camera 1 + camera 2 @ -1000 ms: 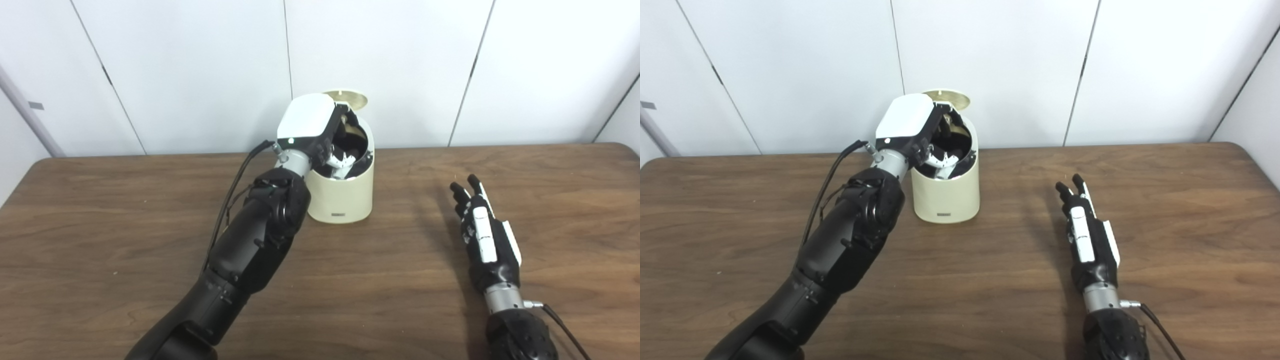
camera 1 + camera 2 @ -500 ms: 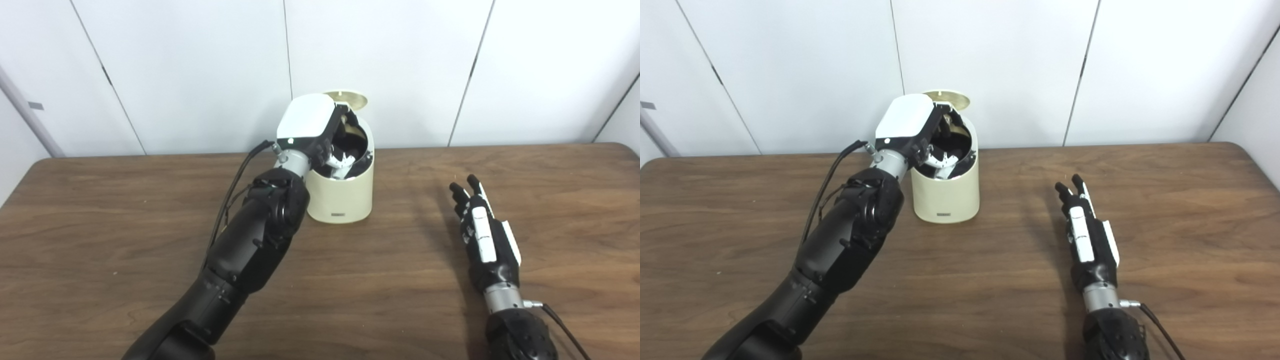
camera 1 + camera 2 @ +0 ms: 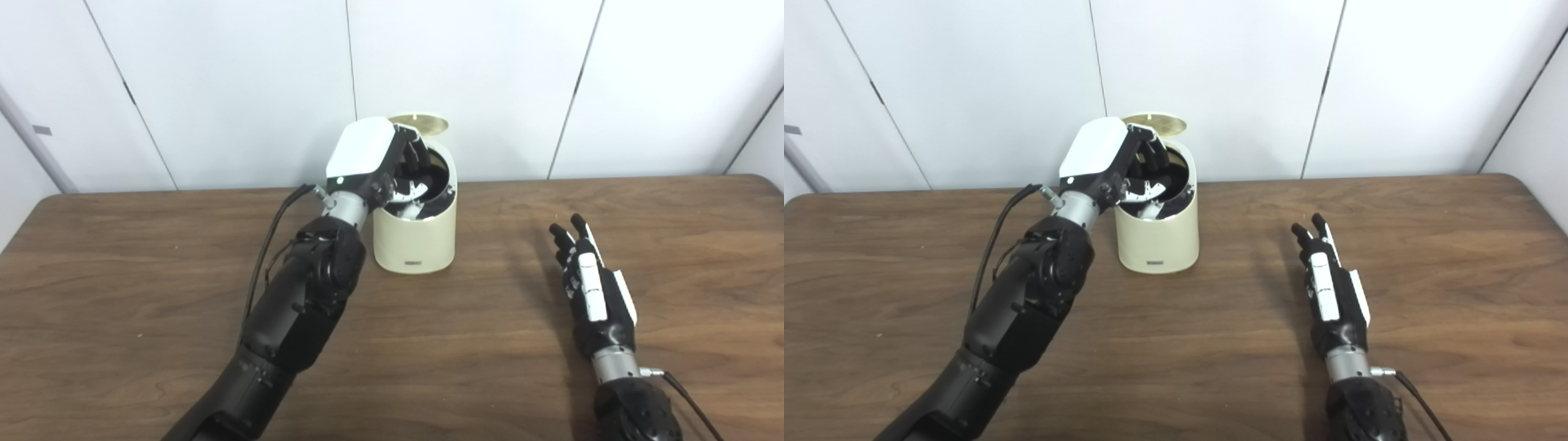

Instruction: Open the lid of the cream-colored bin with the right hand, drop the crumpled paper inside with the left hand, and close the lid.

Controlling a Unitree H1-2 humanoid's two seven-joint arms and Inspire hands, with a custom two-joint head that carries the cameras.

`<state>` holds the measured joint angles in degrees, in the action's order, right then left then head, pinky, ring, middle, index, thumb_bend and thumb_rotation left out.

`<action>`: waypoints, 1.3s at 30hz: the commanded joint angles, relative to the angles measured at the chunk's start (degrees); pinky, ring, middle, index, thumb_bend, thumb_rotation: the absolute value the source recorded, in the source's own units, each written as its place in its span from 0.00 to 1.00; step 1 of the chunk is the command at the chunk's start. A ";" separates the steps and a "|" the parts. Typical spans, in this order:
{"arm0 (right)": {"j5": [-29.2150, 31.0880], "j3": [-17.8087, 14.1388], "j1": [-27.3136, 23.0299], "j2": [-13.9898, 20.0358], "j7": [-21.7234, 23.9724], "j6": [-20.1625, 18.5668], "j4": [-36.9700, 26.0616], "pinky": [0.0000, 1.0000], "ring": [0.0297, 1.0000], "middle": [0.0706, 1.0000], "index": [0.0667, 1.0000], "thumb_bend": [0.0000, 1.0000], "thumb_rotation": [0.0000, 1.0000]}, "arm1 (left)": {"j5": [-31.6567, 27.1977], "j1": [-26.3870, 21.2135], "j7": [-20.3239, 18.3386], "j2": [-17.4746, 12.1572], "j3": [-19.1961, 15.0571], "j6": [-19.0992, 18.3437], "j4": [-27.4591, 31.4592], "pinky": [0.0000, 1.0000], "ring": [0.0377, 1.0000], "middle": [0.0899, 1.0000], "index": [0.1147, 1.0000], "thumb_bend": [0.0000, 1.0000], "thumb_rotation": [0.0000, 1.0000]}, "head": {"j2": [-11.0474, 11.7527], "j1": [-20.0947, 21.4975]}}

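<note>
While the cream bin [image 3: 415,242] stands at the table's [image 3: 122,288] far edge, toward 12 o'clock, its lid [image 3: 419,122] is tipped up at the back. At the bin's 10 o'clock the left hand [image 3: 373,162] hangs over the open mouth, fingers [image 3: 411,160] curled down inside; whether they hold the paper cannot be told. Well apart at 4 o'clock, the right hand [image 3: 591,288] hovers above the wood, fingers straight, close together, holding nothing.

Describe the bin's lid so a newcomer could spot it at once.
Start at the brown wooden table and find the cream-colored bin near its far edge, by the white wall. The lid is the round disc standing open behind the bin's mouth, just beyond the left hand; its gold-toned face sets it apart.
</note>
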<state>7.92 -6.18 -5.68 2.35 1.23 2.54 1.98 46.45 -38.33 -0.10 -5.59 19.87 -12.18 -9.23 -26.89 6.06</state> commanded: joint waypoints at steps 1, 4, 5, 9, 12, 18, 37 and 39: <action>0.58 -0.11 3.40 -0.67 0.12 0.17 3.90 1.00 0.97 0.90 0.99 0.46 0.88 | -0.40 -1.65 2.19 -0.63 -1.04 1.53 2.20 0.31 0.39 0.47 0.43 0.47 0.00 | 0.02 -0.03; 0.96 -0.25 3.36 -0.47 0.41 0.25 4.07 1.00 0.97 0.89 0.99 0.46 0.89 | -0.85 -0.94 2.24 -1.19 -1.74 2.50 3.30 0.31 0.39 0.46 0.44 0.47 0.00 | 0.05 -0.16; 1.11 -0.28 3.36 -0.40 0.53 0.34 4.12 1.00 0.97 0.89 0.99 0.46 0.88 | -0.92 -0.75 2.10 -1.35 -1.89 2.64 3.64 0.31 0.39 0.46 0.44 0.47 0.00 | 0.03 -0.20; 1.72 -0.38 3.45 -0.16 0.81 0.26 4.09 1.00 0.97 0.89 0.99 0.48 0.87 | -1.39 0.30 1.35 -2.43 -2.48 3.25 5.93 0.31 0.38 0.44 0.44 0.47 0.00 | -0.01 -0.37; 2.21 -0.53 3.50 -0.14 0.89 0.30 4.10 1.00 0.98 0.90 0.99 0.48 0.86 | -2.25 1.26 0.74 -3.33 -2.95 3.91 7.73 0.31 0.36 0.42 0.45 0.47 0.00 | -0.11 -0.47; 2.23 -0.69 3.76 0.10 0.52 -0.31 3.77 1.00 0.97 0.89 0.99 0.48 0.86 | -4.20 3.43 0.38 -5.26 -4.28 5.09 10.96 0.33 0.38 0.46 0.43 0.47 0.00 | -0.17 -0.78; 3.23 -1.11 3.08 1.58 1.07 -0.34 4.88 1.00 0.97 0.89 1.00 0.45 0.89 | -16.58 13.52 -3.20 -8.55 -14.89 5.75 18.51 0.36 0.40 0.45 0.39 0.48 0.00 | -0.31 -2.36; 3.74 -1.15 3.02 1.60 1.31 -0.36 4.86 1.00 0.98 0.89 1.00 0.45 0.88 | -17.40 14.54 -2.90 -8.72 -15.85 6.21 18.69 0.36 0.41 0.45 0.39 0.48 0.00 | -0.39 -2.33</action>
<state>11.09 -6.80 -5.69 3.52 1.58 1.94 2.45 29.61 -22.68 -4.49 -13.61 4.79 -7.75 7.18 -27.25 3.69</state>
